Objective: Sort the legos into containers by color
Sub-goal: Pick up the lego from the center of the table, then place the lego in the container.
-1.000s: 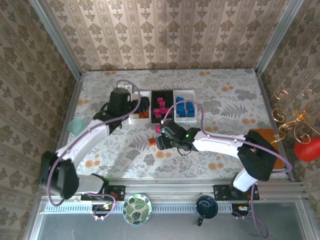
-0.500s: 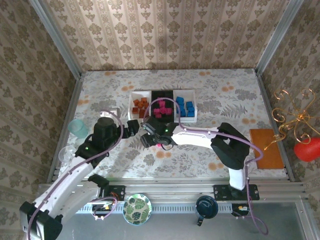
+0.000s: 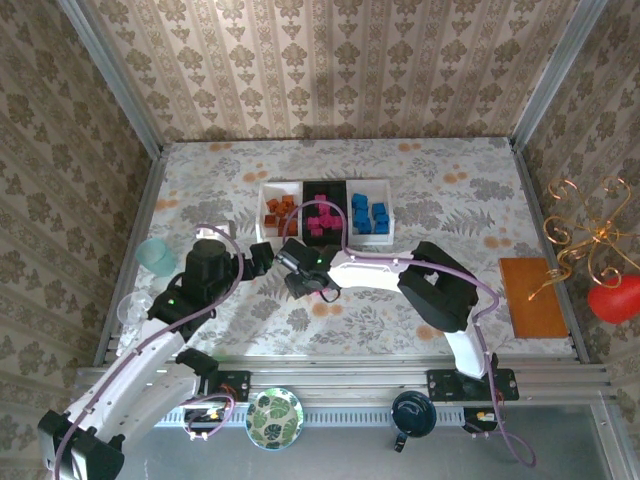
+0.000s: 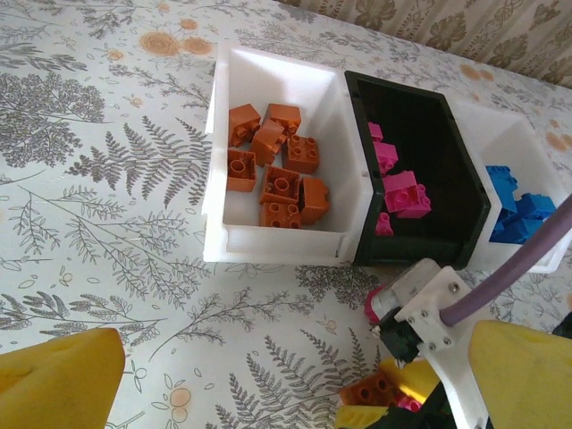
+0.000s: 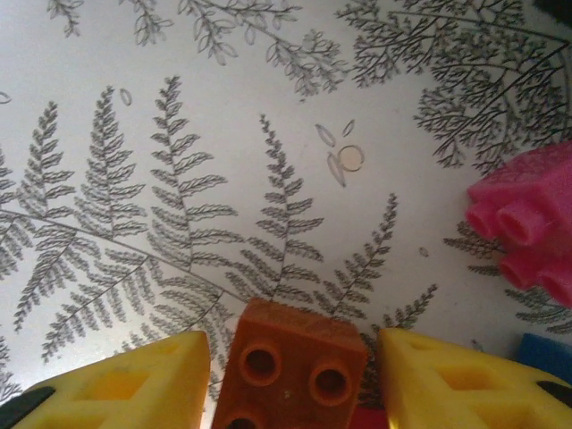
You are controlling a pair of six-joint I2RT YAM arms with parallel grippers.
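The three joined containers sit mid-table: a white tray (image 3: 281, 212) of orange-brown legos (image 4: 277, 174), a black tray (image 3: 324, 215) of pink legos (image 4: 402, 192), and a white tray (image 3: 370, 215) of blue ones (image 4: 518, 210). In front of them my right gripper (image 3: 305, 283) points down at the table. Its yellow fingers (image 5: 134, 380) straddle a loose orange brick (image 5: 295, 362), with a small gap on each side. A loose pink brick (image 5: 527, 223) and a blue one (image 5: 545, 353) lie just to its right. My left gripper (image 3: 262, 255) hangs wide open and empty, left of the right gripper.
A pale teal cup (image 3: 155, 255) stands at the left edge of the table. An orange-brown mat (image 3: 530, 297) lies at the right, near a gold wire ornament with a red ball (image 3: 612, 297). A patterned round plate (image 3: 274, 417) rests on the front rail.
My left arm drew back from the trays toward the near left and its jaws opened fully. My right gripper moved left over the loose orange brick while its jaws narrowed.
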